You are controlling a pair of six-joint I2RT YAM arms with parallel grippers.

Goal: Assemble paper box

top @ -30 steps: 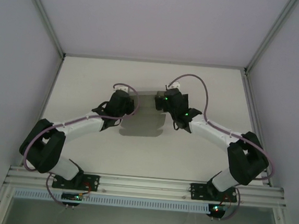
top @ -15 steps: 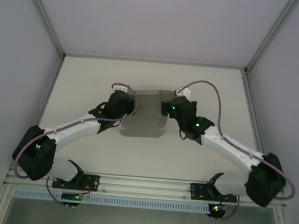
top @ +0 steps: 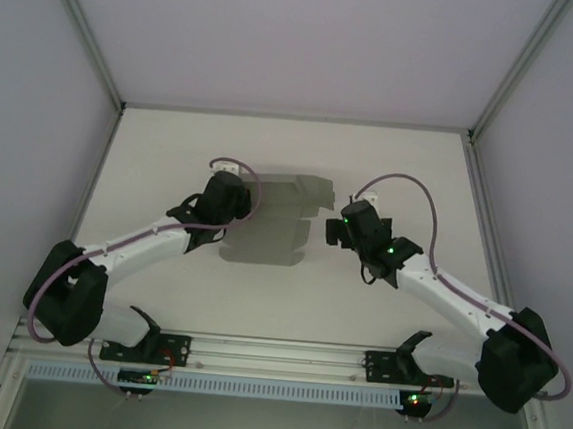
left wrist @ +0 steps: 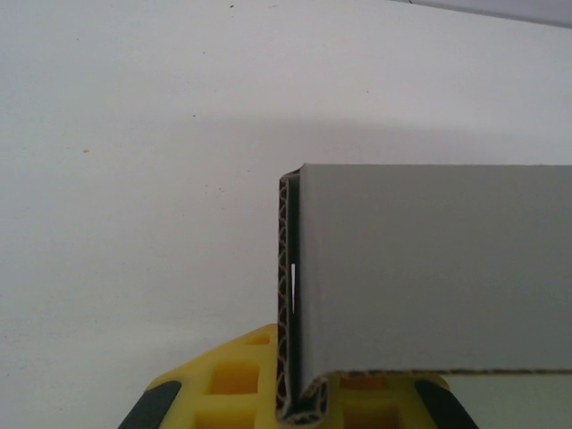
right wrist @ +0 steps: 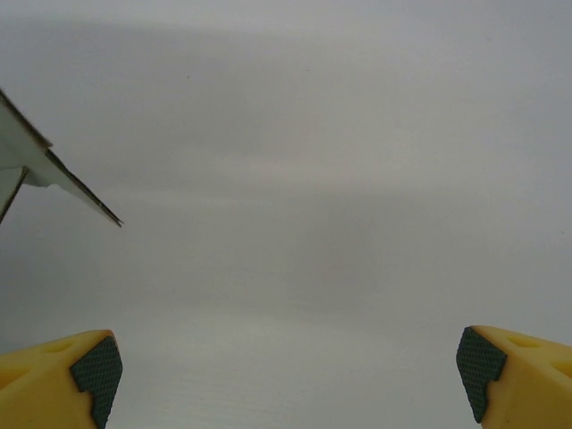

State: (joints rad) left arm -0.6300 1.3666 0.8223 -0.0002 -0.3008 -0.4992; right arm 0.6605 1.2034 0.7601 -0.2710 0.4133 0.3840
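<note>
The paper box (top: pixel 288 200) was about in the middle of the worktop (top: pixel 160 163), a little closer to the far edge than to the near edge, and between the two arms. It was of plain grey cardboard with a matte surface. Under it and toward the near edge, a darker grey patch lay on the worktop; I cannot tell if this was shadow or another part of the sheet.

The left pincer (top: pixel 245 207) was at the left side of the box. In the left wrist view, the left pincer (left wrist: pixel 299 407) was closed tightly on a folded edge of the paper box (left wrist: pixel 429 268). The corrugated layers of the cardboard were pressed together between the yellow fingers (left wrist: pixel 232 380), and a grey panel went out to the right from the fold.

The right pincer (top: pixel 331 229) was just beside the right side of the box. In the right wrist view, the right pincer (right wrist: pixel 286 375) was opened wide and held nothing. Its two yellow fingers (right wrist: pixel 63 380) with dark pads were at the lower corners, and between them was only pale worktop. A pointed corner of the paper box (right wrist: pixel 36 154) was at the upper left, apart from both fingers.
</note>
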